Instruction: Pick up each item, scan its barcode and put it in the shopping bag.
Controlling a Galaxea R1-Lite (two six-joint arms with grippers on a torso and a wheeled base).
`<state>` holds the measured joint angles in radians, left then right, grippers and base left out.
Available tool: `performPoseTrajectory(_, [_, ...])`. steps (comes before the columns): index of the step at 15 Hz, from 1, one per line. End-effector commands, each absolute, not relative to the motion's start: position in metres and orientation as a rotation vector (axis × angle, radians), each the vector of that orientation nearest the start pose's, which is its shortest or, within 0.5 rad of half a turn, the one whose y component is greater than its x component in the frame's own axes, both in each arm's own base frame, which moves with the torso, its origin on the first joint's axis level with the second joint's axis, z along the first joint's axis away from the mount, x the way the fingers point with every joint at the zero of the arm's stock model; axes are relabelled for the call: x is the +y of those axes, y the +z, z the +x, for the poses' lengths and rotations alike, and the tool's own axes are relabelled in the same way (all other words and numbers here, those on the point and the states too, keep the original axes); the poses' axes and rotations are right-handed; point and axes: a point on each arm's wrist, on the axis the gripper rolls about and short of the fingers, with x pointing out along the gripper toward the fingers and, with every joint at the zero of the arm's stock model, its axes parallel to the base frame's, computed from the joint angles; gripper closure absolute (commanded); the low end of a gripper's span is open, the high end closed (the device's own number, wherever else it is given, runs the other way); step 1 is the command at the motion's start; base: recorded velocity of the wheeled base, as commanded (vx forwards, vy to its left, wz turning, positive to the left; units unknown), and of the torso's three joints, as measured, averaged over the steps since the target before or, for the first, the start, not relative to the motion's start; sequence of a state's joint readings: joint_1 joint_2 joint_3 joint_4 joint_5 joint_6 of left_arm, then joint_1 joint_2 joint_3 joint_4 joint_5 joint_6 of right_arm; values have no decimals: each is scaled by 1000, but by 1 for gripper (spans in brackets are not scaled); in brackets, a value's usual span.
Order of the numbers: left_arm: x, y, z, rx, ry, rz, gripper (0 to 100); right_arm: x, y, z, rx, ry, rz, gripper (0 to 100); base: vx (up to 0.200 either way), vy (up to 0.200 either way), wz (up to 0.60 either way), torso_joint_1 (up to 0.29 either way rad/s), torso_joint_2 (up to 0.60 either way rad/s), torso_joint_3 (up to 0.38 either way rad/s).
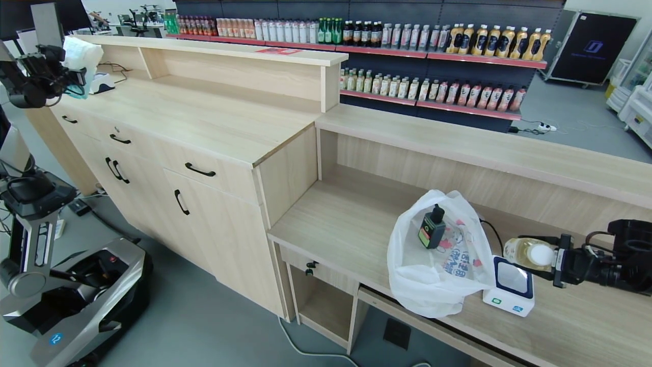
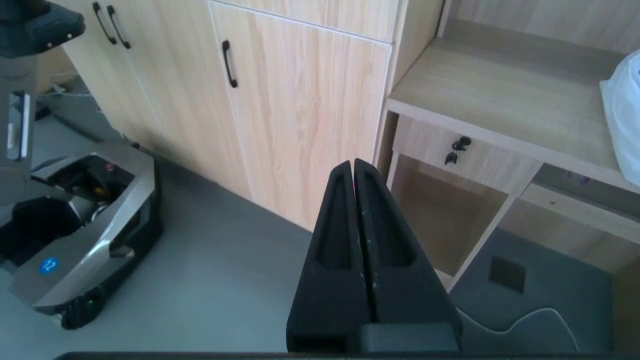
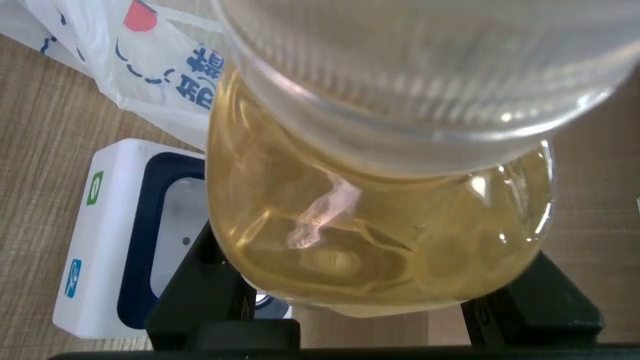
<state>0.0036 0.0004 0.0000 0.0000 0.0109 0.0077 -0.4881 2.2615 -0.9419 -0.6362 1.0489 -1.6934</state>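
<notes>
A long pale wooden counter (image 1: pixel 346 219) runs across the scene, its low worktop stepping up on the robot's left to a taller cabinet (image 1: pixel 204 153) with black handles. Behind it, store shelves (image 1: pixel 433 56) hold rows of bottled drinks. On the low worktop, near its front edge, a white plastic shopping bag (image 1: pixel 438 270) sits open and slumped. A small dark green bottle (image 1: pixel 432 230) with a black cap stands upright inside it. Just beside the bag, touching its side, is a white barcode scanner (image 1: pixel 509 286) with a dark-framed window tilted upward. The right hand (image 1: pixel 558 259) is clamped on a clear bottle of yellow liquid (image 1: pixel 524 251), holding it on its side just beyond the scanner, near the bag. From the right wrist, the bottle of yellow liquid (image 3: pixel 380 220) looms large, with the barcode scanner (image 3: pixel 110 250) and a corner of the shopping bag (image 3: pixel 150 50) below it. The left hand (image 2: pixel 356 240) is well away to the robot's left, over grey floor (image 2: pixel 230 270) in front of the cabinet, its fingers pressed together on nothing.
</notes>
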Motion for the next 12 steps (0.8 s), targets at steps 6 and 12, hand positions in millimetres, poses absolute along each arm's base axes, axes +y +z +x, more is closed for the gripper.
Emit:
performPoseTrajectory(6, [0, 75, -23, 0, 15, 8, 100, -160, 23, 344, -80, 764, -1138, 100, 0, 0, 0, 0, 0, 0])
performPoseTrajectory(12, [0, 75, -23, 0, 15, 8, 100, -155, 72, 332, 17, 715, -889, 100, 0, 0, 0, 0, 0, 0])
